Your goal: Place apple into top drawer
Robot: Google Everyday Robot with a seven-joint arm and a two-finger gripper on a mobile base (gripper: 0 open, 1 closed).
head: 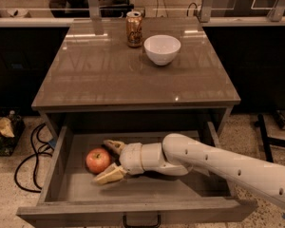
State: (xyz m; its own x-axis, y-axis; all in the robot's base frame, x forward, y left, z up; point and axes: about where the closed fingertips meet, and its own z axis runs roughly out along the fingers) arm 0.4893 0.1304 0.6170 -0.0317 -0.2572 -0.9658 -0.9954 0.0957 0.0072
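Soda can (134, 28) at the back of the tabletop (109, 80), copper-brown metal with a silver lid, print on it too blurred to read. Just right of it a white bowl (162, 49), round, smooth, glossy, standing apart from the can. Tabletop is grey-brown, flat and shiny with light streaks reflected.

Top drawer (51, 172) is pulled out under the table – wide, shallow, same grey-brown, plain flat bottom, low sides, small dark handle (140, 221) on the front edge.

Apple (98, 160) sits on the drawer floor in the left half, round, red-orange with a paler patch, smooth skin.

Gripper (101, 161) is inside the drawer, reaching in from the right on a white, rounded arm (218, 163) with small dark dots along the shell. Its two tan fingers (110, 175) are spread wide – one passes behind the apple, the other in front of it, so the apple lies between them near the tips. Spread looks wider than the apple; contact with the pads cannot be told.

Dark cables (32, 151) loop on the speckled floor left of the drawer
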